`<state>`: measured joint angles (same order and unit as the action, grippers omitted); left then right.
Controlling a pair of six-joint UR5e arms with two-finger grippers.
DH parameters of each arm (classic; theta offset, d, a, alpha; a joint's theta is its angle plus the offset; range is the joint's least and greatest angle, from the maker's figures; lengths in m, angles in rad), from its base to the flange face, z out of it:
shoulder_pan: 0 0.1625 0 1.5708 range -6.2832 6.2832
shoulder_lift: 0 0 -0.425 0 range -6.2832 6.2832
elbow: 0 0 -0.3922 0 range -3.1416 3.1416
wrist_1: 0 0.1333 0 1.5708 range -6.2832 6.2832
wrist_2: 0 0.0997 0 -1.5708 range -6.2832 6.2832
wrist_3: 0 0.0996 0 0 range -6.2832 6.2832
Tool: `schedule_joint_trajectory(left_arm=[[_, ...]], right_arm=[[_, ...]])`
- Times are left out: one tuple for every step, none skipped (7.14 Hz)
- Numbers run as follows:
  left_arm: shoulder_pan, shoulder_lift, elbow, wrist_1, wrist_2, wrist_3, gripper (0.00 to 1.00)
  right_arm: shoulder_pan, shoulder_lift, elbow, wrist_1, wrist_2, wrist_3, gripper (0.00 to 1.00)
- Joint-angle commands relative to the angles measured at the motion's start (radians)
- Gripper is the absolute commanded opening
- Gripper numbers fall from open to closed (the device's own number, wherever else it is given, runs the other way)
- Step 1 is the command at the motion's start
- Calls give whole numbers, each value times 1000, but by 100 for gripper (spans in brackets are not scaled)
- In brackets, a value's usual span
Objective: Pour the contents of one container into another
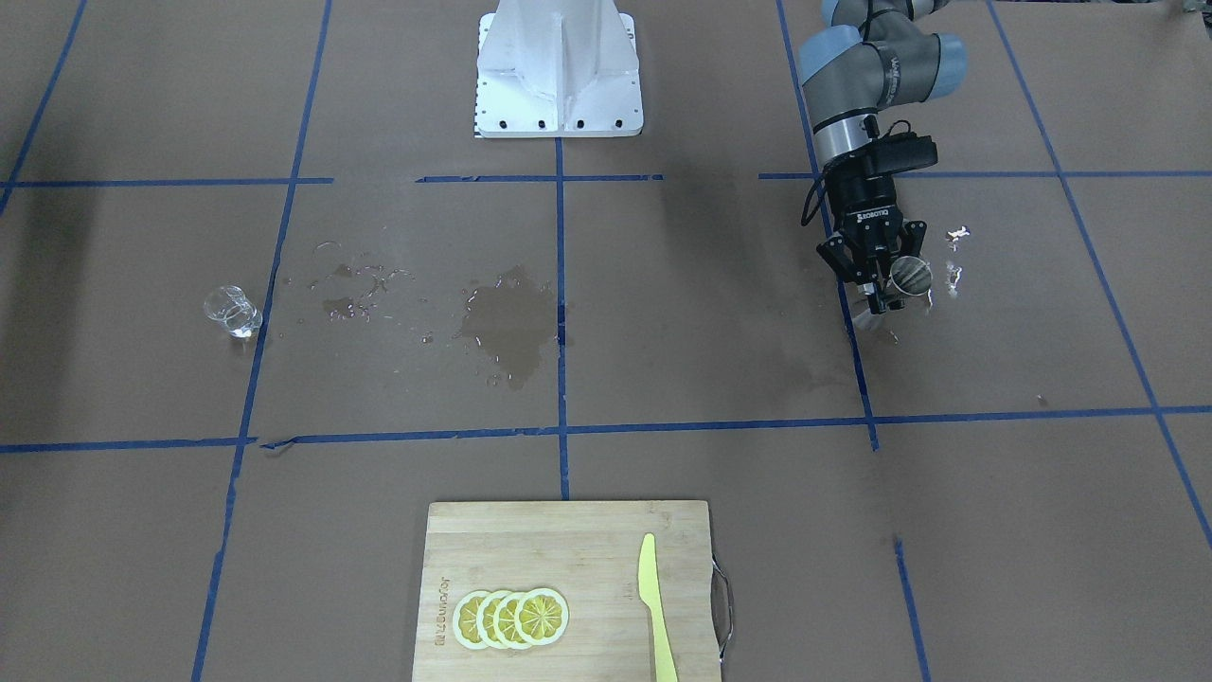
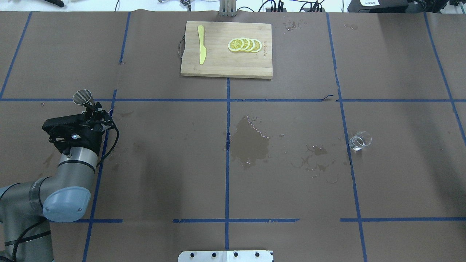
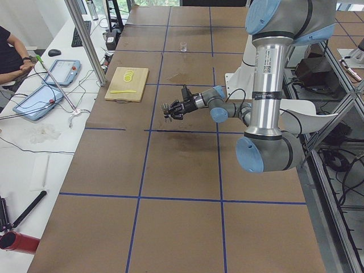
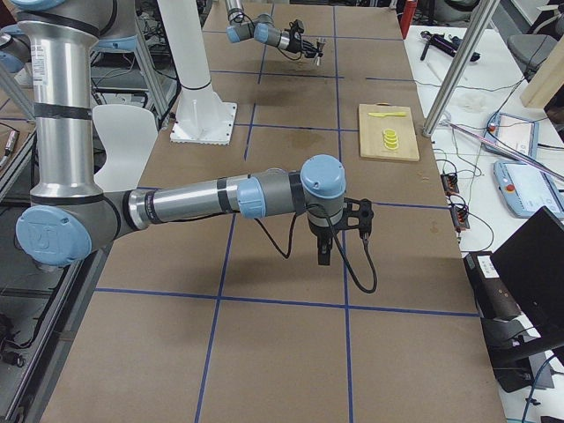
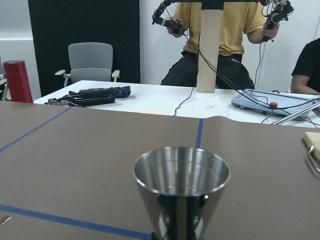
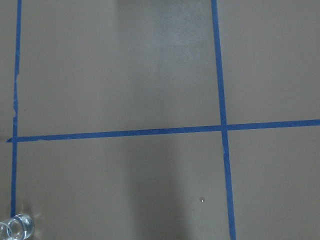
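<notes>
Two arms are in view. The left arm reaches forward with its wrist level near the table's (image 2: 164, 163) left edge, and the left gripper (image 2: 91, 107) is clamped on the jigger (image 2: 83, 97). The jigger is upright, long axis vertical, mouth up. The glass cup (image 2: 359, 140) stands toward the right edge, well apart. The right arm is extended with the right gripper (image 4: 323, 254) pointing down; its opening cannot be told.
</notes>
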<state>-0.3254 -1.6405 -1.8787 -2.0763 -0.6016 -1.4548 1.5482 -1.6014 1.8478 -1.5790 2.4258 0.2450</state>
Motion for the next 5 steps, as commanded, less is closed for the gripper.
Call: schedule_joint_trajectory(left_arm=[[-42,-58,1,-259,-111,225,0],[-76,-62,4,-315,-213,326,0],[-104,-111,9,-330,-252,475,0],[-115,-174,13,-337,-303,496,0],[-113,-189,15,-331,-319,502,0]], right_arm=[[-115,0,124,0,-49,155,100],[-175,1,175,2,-66,230,100],[-233,8,197,37,-103,306,100],[-290,9,199,122,-131,391,100],[-346,8,199,195,-193,439,100]])
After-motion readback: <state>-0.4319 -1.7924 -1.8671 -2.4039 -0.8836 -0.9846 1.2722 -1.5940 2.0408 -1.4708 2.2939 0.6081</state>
